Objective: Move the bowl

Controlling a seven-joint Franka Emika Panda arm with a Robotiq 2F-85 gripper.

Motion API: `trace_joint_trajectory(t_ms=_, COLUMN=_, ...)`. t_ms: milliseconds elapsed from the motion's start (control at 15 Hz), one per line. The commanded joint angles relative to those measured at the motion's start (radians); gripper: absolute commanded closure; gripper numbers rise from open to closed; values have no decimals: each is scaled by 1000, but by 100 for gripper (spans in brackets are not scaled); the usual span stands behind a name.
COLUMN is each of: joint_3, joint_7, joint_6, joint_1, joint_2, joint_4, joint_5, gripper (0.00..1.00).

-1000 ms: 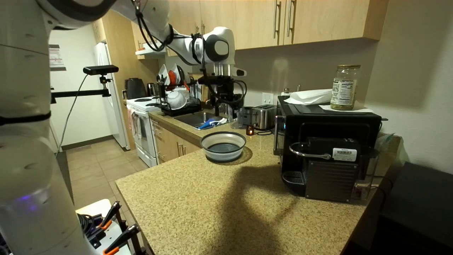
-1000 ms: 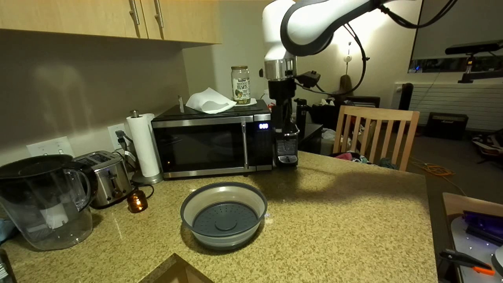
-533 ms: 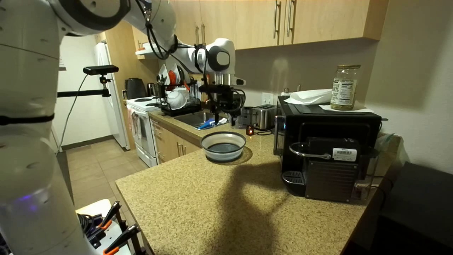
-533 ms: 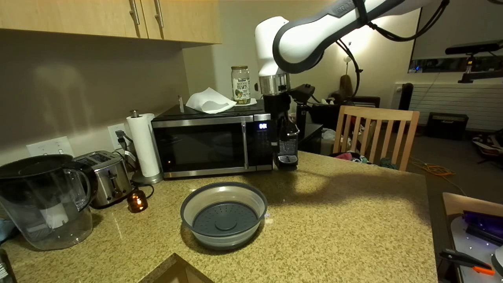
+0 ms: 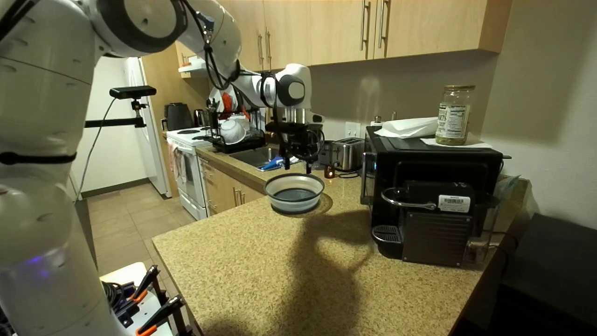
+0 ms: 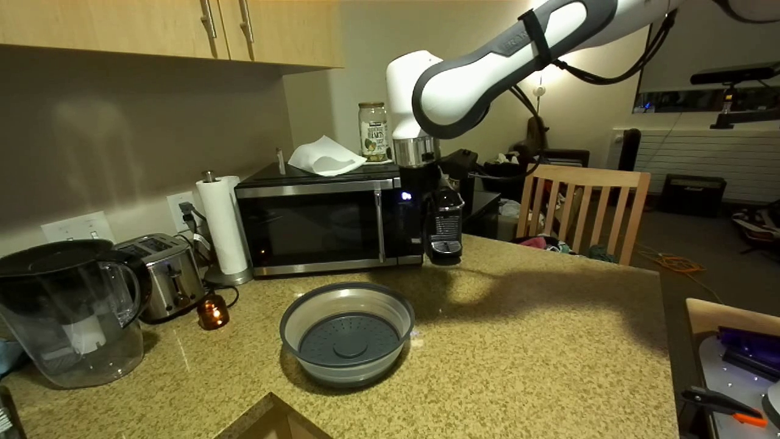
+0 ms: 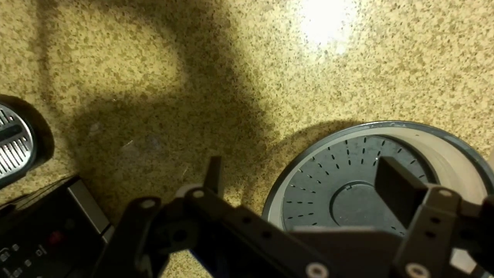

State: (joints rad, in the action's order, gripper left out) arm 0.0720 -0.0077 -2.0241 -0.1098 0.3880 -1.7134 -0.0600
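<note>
The bowl [image 5: 294, 205] is wide and round, with a dark rim, pale walls and a grey-blue bottom with small slots. It stands upright and empty on the counter in both exterior views [image 6: 329, 341]. My gripper [image 5: 297, 165] is open and empty, pointing down, above the level of the bowl's rim. In the wrist view the gripper [image 7: 301, 168] has one finger over the inside of the bowl [image 7: 320, 185] and the other over the counter beside it. The fingers look apart from the bowl. In an exterior view the fingertips are hard to make out against dark appliances.
A black microwave [image 6: 317, 225] with a jar [image 6: 373, 131] and paper on top stands behind the bowl. A coffee machine [image 5: 436, 228] is beside it. A small amber glass [image 6: 213, 312], a toaster [image 6: 173, 277], a paper towel roll [image 6: 223, 228] and a pitcher [image 6: 67, 317] stand nearby.
My arm has come down, bringing the open gripper lower towards the bowl. In an exterior view it has also shifted slightly left. The bowl has not moved.
</note>
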Motion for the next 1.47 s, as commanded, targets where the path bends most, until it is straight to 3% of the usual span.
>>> trace_joint_trajectory(t_ms=0, joint_3=0, joint_7=36, joint_6=-27, joint_1=-11, joint_2=70, joint_4=54, joint_5=3, gripper=0)
trace_joint_trajectory(t_ms=867, joint_3=-14, joint_7=273, joint_6=-24, joint_1=-31, joint_2=248, joint_4=254, joint_5=62, gripper=0)
trace_joint_trajectory(t_ms=1400, joint_3=-7, joint_7=224, joint_6=-29, joint_1=-17, joint_2=293, joint_4=279, joint_5=96, gripper=0)
